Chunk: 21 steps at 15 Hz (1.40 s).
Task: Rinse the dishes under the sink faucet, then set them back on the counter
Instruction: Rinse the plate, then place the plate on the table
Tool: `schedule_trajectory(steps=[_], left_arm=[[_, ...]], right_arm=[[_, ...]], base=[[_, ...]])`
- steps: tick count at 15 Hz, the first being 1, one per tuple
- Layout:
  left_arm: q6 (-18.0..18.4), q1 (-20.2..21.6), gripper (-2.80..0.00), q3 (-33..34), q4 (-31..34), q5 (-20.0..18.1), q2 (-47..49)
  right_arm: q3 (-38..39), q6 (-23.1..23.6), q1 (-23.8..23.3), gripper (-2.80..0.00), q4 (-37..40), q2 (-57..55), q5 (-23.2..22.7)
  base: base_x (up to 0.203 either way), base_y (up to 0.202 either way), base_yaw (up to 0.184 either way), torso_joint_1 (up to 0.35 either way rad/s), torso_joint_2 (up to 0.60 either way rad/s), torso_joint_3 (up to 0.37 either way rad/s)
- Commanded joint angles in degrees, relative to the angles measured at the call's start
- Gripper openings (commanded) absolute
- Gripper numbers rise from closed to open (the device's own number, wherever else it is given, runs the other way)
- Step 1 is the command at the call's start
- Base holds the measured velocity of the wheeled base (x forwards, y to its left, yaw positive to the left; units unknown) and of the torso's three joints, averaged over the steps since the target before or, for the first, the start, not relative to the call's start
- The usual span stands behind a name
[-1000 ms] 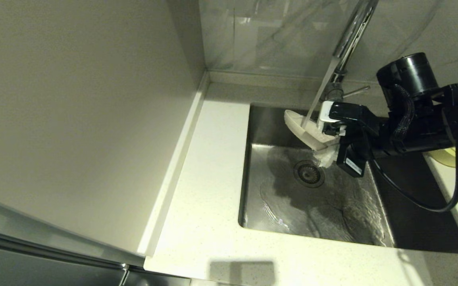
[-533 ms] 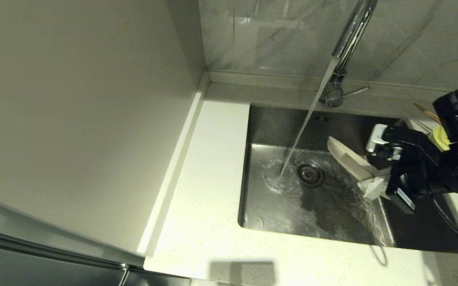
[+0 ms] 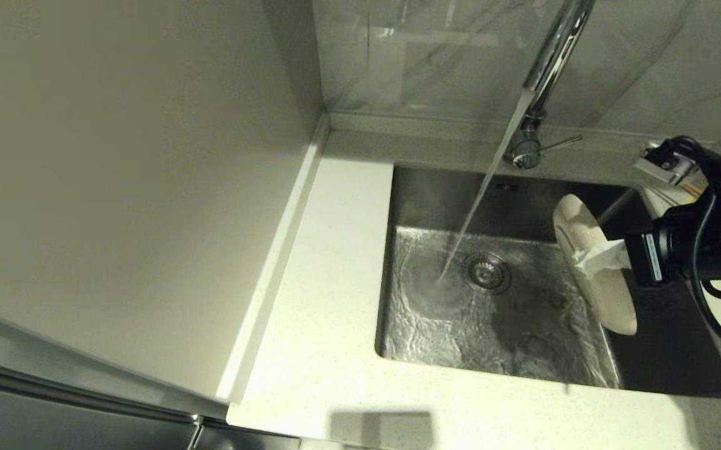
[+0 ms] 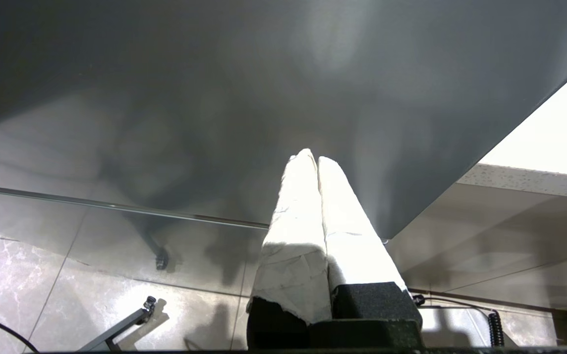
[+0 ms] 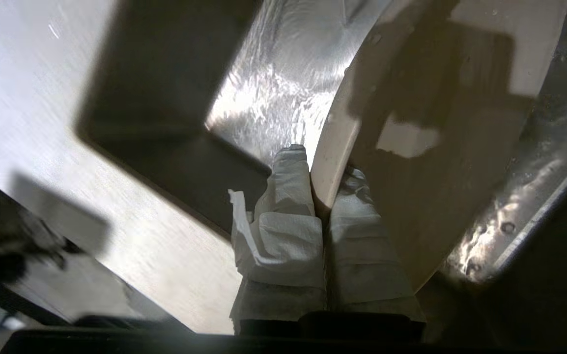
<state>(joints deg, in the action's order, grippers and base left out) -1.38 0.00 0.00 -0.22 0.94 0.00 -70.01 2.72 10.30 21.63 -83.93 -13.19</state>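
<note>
1. Clamping the rim of the cream-white plate point(image 3: 595, 275), the right pincer point(image 3: 593, 259) reaches in from the right side of the sink point(image 3: 673, 369), its paper-wrapped fingers point(image 5: 283, 196) pressed on either face of the plate's edge.
2. Held on edge, nearly upright, the plate hangs over the right part of the sink, above the basin floor and to the right of the drain strainer point(image 3: 488, 272).
3. In the right wrist view the plate's rim point(image 5: 332, 142) sits squeezed between the two wrapped fingers, with wet steel showing past it.
4. Water point(image 3: 482, 187) runs from the faucet point(image 3: 545, 75), which stands behind the sink, and lands on the basin floor just left of the drain strainer; the stream falls well clear of the plate.
5. Rippling water covers the sink floor around the strainer.
6. The white speckled table point(image 3: 329, 325) wraps the sink on its left and near sides.
7. Thin brown chopsticks point(image 3: 688, 186) show partly beyond the sink's far right corner, mostly hidden by the right arm.
8. The left pincer point(image 4: 317, 162) is parked away from the sink, beyond the table edge, its wrapped fingers pressed together on nothing.
</note>
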Motion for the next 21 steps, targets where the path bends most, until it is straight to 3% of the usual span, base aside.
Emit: schedule_trajectory(steps=[1,6,12,21], left_arm=[[0.0,0.0,-2.8,0.0,0.0,0.0,-0.1],[0.0,0.0,-2.8,0.0,0.0,0.0,-0.1],[0.0,0.0,-2.8,0.0,0.0,0.0,-0.1],[0.0,0.0,-2.8,0.0,0.0,0.0,-0.1]], right_arm=[[-4.6,-5.6,1.1,-2.8,0.1,-1.7,-0.1],[-15.6,-22.9,2.2,-2.8,0.1,-6.9,-2.9],[-23.7,-37.3,1.9,-2.8,-0.5,-13.0,-2.7],[-28.7,-37.1,1.9,-2.8,-3.8,-16.4,-3.4]], base=[[0.0,0.0,0.0,0.0,0.0,0.0],[0.0,0.0,0.0,0.0,0.0,0.0],[0.0,0.0,0.0,0.0,0.0,0.0],[0.0,0.0,0.0,0.0,0.0,0.0]])
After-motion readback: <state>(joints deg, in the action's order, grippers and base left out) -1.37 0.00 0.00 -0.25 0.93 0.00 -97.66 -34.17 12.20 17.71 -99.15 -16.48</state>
